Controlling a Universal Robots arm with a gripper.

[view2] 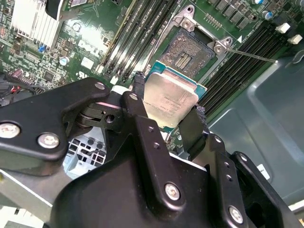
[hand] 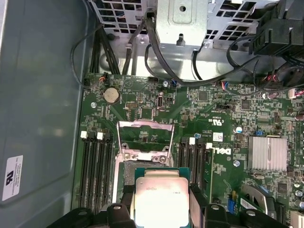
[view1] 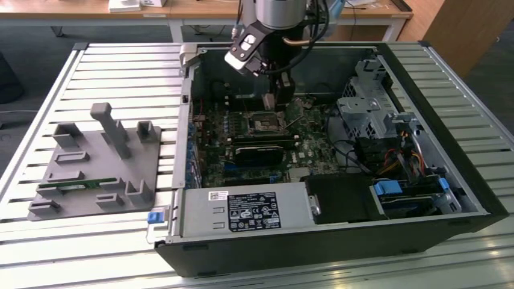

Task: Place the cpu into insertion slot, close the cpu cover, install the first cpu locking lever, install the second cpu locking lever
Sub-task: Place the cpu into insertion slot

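My gripper point(view2: 168, 97) is shut on the cpu point(view2: 171, 100), a flat square chip with a pale metal top, pinched by two opposite edges between black fingers point(view2: 137, 102). In both wrist views the chip hangs a little above and just beside the insertion slot point(view2: 187, 50), whose dark pin field lies bare inside its silver rim. The cpu point(hand: 159, 199) covers part of the slot point(hand: 124, 167). The cpu cover point(hand: 145, 123) stands swung up and open at the slot's far side. A thin locking lever point(view2: 251, 56) sticks out sideways. In the exterior view the gripper point(view1: 277, 99) hovers over the slot point(view1: 268, 122).
The open case holds a long black card point(view1: 259, 152) near the slot, a drive cage point(view1: 365, 108) with cables, and a power supply point(view1: 241, 211). Memory slots point(hand: 97, 166) flank the socket; a finned heat sink point(hand: 267, 153) sits nearby. A grey fixture point(view1: 96, 162) lies outside on the slatted table.
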